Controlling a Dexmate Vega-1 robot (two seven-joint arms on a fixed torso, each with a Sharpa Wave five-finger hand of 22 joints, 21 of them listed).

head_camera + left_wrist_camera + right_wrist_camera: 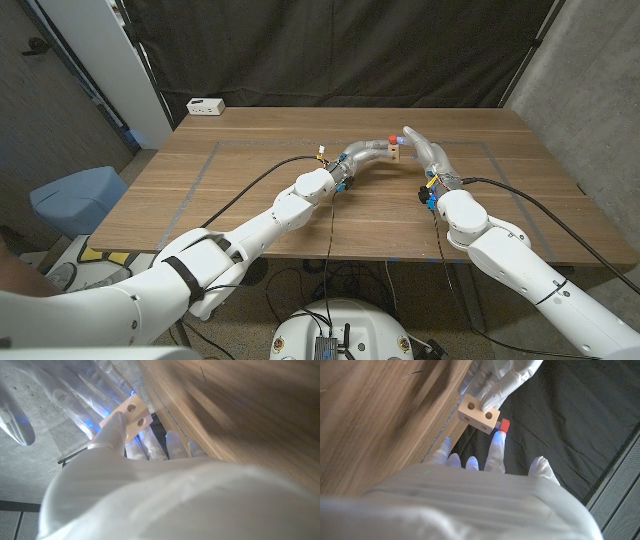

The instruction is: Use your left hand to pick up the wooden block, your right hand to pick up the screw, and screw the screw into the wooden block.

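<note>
The wooden block is a small pale cube with round holes, held off the table at the back middle. My left hand grips it between thumb and fingers; the left wrist view shows the block with two holes facing the camera. My right hand meets it from the right. The screw has a red head and sits against the block's side, with a right fingertip on it. The red head also shows just above the block. Its shaft is partly hidden.
A white box with sockets lies at the table's back left corner. Grey tape lines mark a rectangle on the wooden table. Black cables trail from both wrists. A blue seat stands off the table's left side.
</note>
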